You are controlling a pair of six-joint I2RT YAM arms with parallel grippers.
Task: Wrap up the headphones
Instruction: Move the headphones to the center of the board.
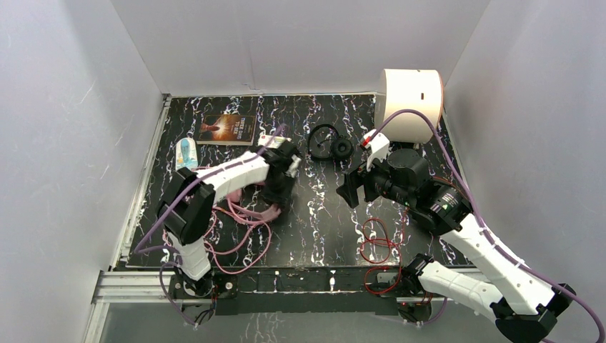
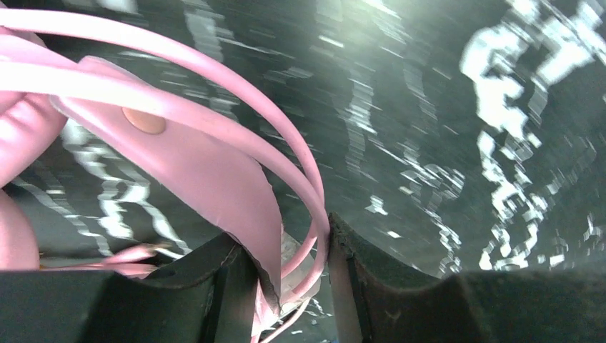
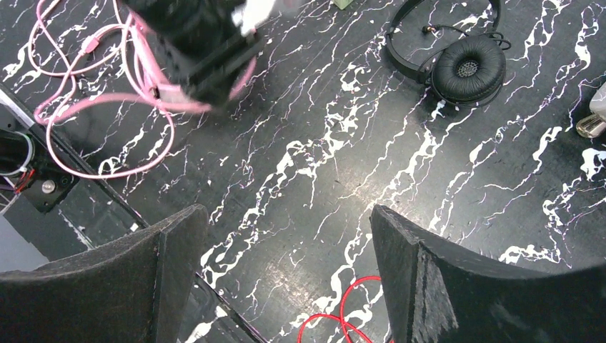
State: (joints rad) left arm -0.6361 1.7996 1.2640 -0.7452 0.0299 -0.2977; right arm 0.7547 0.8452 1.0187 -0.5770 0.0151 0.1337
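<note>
**Left gripper.** The left gripper (image 2: 286,239) has its jaws drawn close, clamped on the flat strap of the bulky pink over-ear headset (image 2: 193,164). A loop of the thin pink cable (image 2: 236,86) also passes between the jaws. The left arm reaches from its base towards 1 o'clock, elbow raised and wrist pitched down onto the headset, left of table centre.

**Right gripper.** The right gripper (image 3: 286,275) is spread wide with nothing between its padded fingers (image 3: 436,286). It hangs above bare tabletop, apart from it. The right arm rises from its base at 5 o'clock, folds back, and points towards 9 o'clock.

**Task items.**
- The pink cable lies in loose loops at 7 o'clock from the left gripper.
- The small black over-ear headset (image 1: 330,143) lies flat at 12 o'clock from table centre.
- The thin red cable (image 1: 375,243) coils at 6 o'clock from the right gripper.

**Surface and room.**
- The tabletop (image 1: 314,214) is black with white marble veining.
- Plain white walls (image 1: 300,43) enclose three sides.
- An aluminium rail (image 1: 143,282) runs along the near edge.

**Other items.**
- A dark paperback book (image 1: 229,128) lies at 11 o'clock; its cover lettering is too small to read.
- A pale blue packet (image 1: 186,153) lies just left of the book.
- A white cylinder (image 1: 409,96) stands at 1 o'clock.
</note>
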